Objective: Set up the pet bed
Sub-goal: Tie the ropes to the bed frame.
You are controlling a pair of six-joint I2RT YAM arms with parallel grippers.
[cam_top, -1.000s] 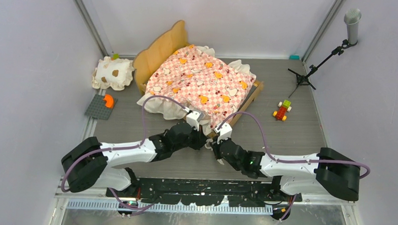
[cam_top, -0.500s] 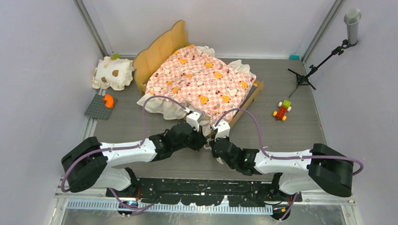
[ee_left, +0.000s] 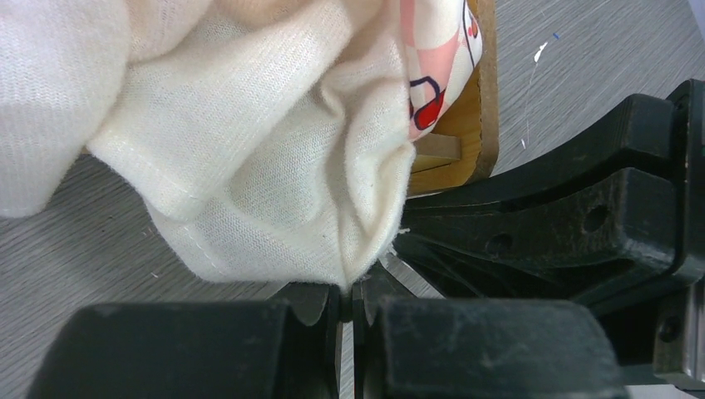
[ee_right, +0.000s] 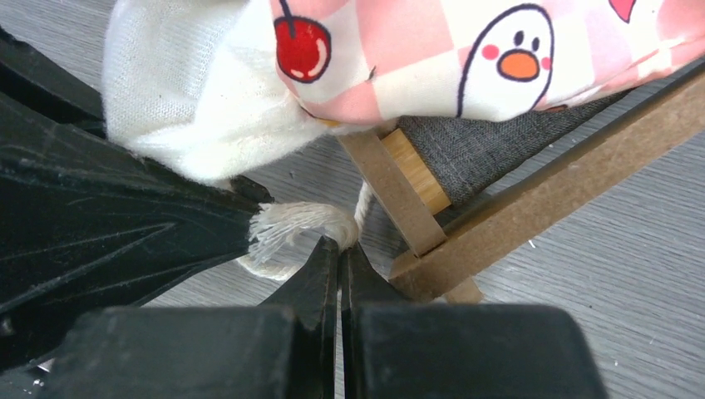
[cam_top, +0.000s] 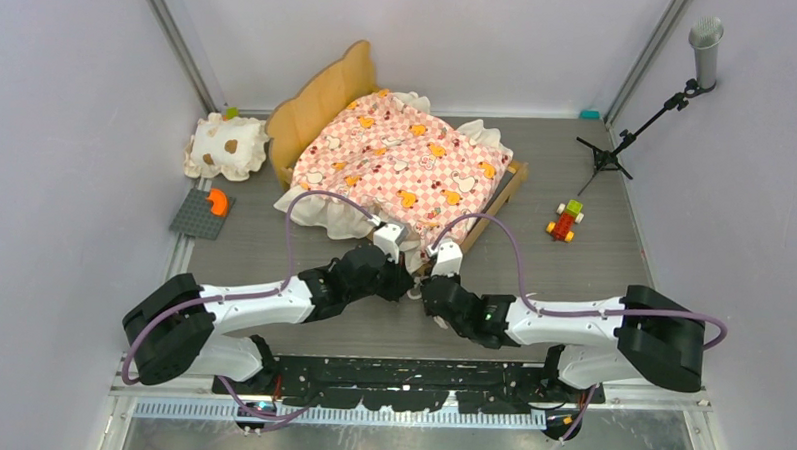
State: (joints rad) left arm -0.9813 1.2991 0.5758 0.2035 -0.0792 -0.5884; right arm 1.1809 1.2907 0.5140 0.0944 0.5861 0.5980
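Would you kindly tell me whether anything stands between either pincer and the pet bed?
Nothing visible does. The left pincer is shut on the cream ruffle of the pet bed, and the right pincer is shut on a frayed white cord at its wooden frame corner.

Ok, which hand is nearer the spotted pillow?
Left. The left hand, pinching the pet bed's cream ruffle at its near corner, is on the spotted pillow's side; the right hand is shut just beyond it, farther from the pillow.

Bright, even, diffuse light, soft shadows; left pincer (ee_left: 347, 303) blurs at the close-up's bottom edge
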